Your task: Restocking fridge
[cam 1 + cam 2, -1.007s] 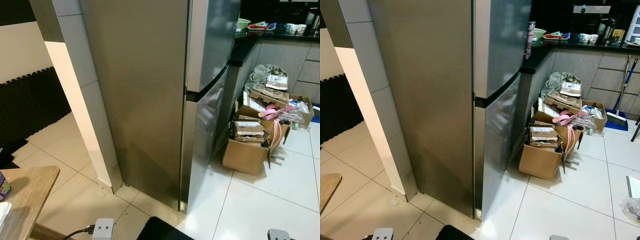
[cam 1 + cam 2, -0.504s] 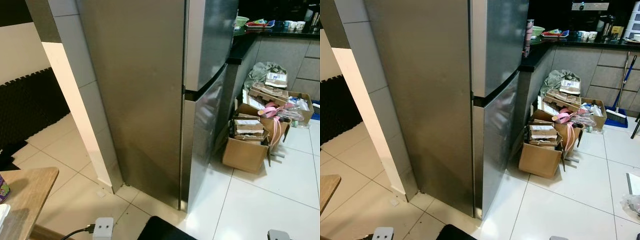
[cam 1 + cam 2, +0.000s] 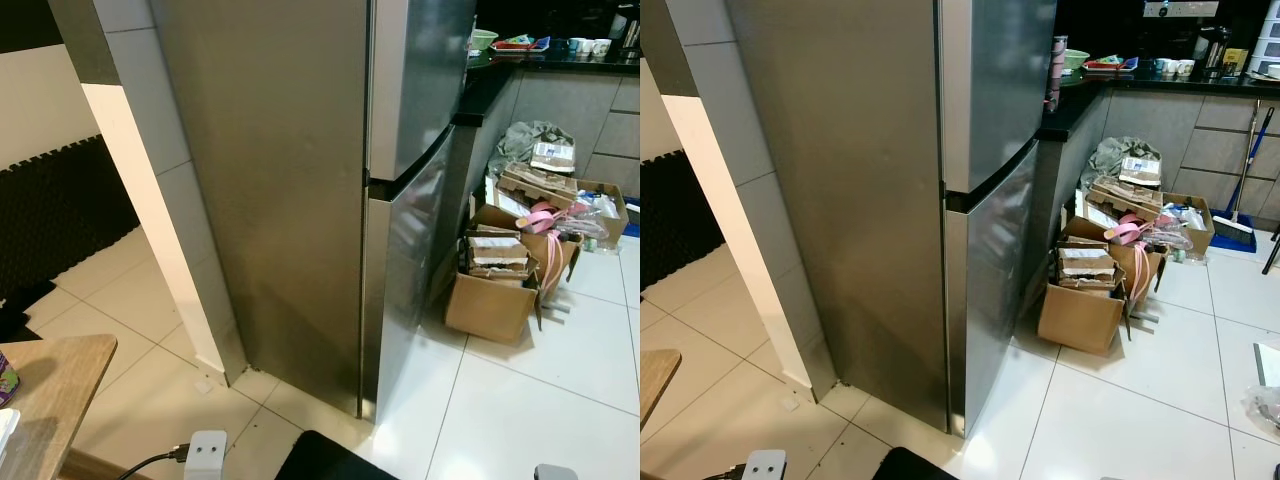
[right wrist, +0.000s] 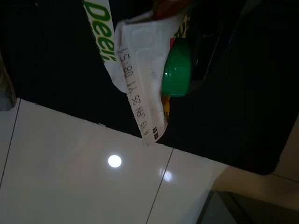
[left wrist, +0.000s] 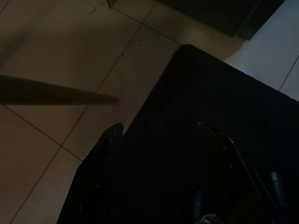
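The carton (image 4: 140,79) with a green cap (image 4: 176,69) hangs in our right gripper, apparently pinched near its top, though the fingers are hidden. We judge it light, stiff and crushable. The fridge (image 3: 970,180) stands closed ahead. A cardboard box (image 3: 1085,300) beside it holds flattened packaging. The left gripper (image 5: 159,135) hangs spread, idle.

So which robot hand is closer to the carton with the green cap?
Right. The carton with its green cap hangs close up before the right wrist camera. The left gripper, jaws apart, hangs elsewhere, over the black mat.
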Available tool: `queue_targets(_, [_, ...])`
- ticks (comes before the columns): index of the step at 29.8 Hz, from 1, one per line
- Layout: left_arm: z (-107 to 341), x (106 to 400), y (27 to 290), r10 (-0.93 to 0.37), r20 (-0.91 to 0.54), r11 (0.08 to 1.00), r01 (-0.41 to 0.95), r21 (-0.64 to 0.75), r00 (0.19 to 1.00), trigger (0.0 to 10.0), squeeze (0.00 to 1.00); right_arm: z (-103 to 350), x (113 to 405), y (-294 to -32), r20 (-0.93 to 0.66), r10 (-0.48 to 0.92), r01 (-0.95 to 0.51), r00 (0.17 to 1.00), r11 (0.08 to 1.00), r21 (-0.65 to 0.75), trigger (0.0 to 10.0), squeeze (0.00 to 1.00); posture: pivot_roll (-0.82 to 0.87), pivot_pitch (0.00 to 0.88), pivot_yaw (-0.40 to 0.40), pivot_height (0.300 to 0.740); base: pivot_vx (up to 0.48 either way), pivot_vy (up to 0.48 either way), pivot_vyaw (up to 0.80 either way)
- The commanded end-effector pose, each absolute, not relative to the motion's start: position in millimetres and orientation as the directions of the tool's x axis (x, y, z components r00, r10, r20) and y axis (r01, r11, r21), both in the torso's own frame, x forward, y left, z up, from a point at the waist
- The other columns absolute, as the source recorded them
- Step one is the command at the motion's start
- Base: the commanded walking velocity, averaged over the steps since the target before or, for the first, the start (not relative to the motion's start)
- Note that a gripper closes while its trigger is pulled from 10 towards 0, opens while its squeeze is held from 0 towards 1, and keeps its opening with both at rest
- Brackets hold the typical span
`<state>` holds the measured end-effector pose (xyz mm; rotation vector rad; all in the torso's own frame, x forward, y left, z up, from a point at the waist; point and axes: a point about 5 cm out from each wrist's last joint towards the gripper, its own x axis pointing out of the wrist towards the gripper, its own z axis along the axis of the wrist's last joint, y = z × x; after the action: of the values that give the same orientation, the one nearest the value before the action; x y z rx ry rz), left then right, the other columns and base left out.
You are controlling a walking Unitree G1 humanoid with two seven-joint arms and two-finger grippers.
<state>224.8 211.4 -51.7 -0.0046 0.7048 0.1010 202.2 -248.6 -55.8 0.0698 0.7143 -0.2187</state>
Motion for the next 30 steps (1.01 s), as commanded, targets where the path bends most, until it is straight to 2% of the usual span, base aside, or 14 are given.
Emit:
queue_targets(1, [-56.2,218.5,212.4,0.093,-0.672,0.995,-0.089,0.040,0.735,10.0,0.00,-57.5,199.7,-248.3,-0.663,-0.180,0.223,0.726,0.975,-0.019,10.0,0.00,-0.10,0.092,-0.011,0.740,0.000,0.000,0.00])
queue_targets(6, [-57.0,217.1,212.0,0.086,-0.672,0.996,-0.087,0.033,0.735,10.0,0.00,-57.1,200.0,-248.9,-0.663,-0.177,0.217,0.728,0.976,-0.023,10.0,0.00,-0.10,0.099,0.006,0.740,0.000,0.000,0.00])
queue_targets(8, [-57.0,217.2,212.2,0.082,-0.674,0.996,-0.075,0.039,0.734,10.0,0.00,-57.1,200.4,-248.3,-0.661,-0.180,0.225,0.729,0.974,-0.016,10.0,0.00,-0.10,0.092,-0.009,0.740,0.000,0.000,0.00])
queue_targets(13, [-58.3,214.5,214.5,0.102,-0.679,0.993,-0.113,0.028,0.727,10.0,0.00,-59.1,199.2,-244.4,-0.669,-0.171,0.210,0.724,0.977,-0.022,10.0,0.00,-0.10,0.100,0.016,0.740,0.000,0.000,0.00])
queue_targets(15, [-57.2,216.2,213.6,0.077,-0.674,0.996,-0.080,0.027,0.735,10.0,0.00,-58.8,199.4,-244.1,-0.660,-0.178,0.237,0.730,0.971,0.000,10.0,0.00,-0.10,0.095,-0.001,0.740,0.000,0.000,0.00])
queue_targets(21, [-58.2,216.2,213.5,0.069,-0.693,0.998,-0.057,0.040,0.718,10.0,0.00,-61.2,196.6,-242.4,-0.679,-0.163,0.193,0.716,0.981,-0.032,10.0,0.00,-0.11,0.103,0.020,0.740,0.000,0.000,0.00])
queue_targets(23, [-56.9,218.7,210.1,0.036,-0.688,0.998,0.003,0.055,0.725,10.0,0.00,-60.4,196.6,-244.4,-0.668,-0.180,0.235,0.722,0.972,-0.008,10.0,0.00,-0.11,0.097,0.004,0.740,0.000,0.000,0.00])
queue_targets(26, [-57.2,218.3,210.3,0.049,-0.685,0.999,-0.030,0.040,0.727,10.0,0.00,-61.2,195.5,-244.3,-0.677,-0.173,0.216,0.716,0.976,-0.021,10.0,0.00,-0.10,0.102,0.022,0.740,0.000,0.000,0.00])
queue_targets(30, [-56.0,219.8,209.8,0.027,-0.681,0.999,0.002,0.043,0.732,10.0,0.00,-60.4,196.1,-244.9,-0.667,-0.181,0.239,0.723,0.971,-0.005,10.0,0.00,-0.10,0.095,0.010,0.740,0.000,0.000,0.00])
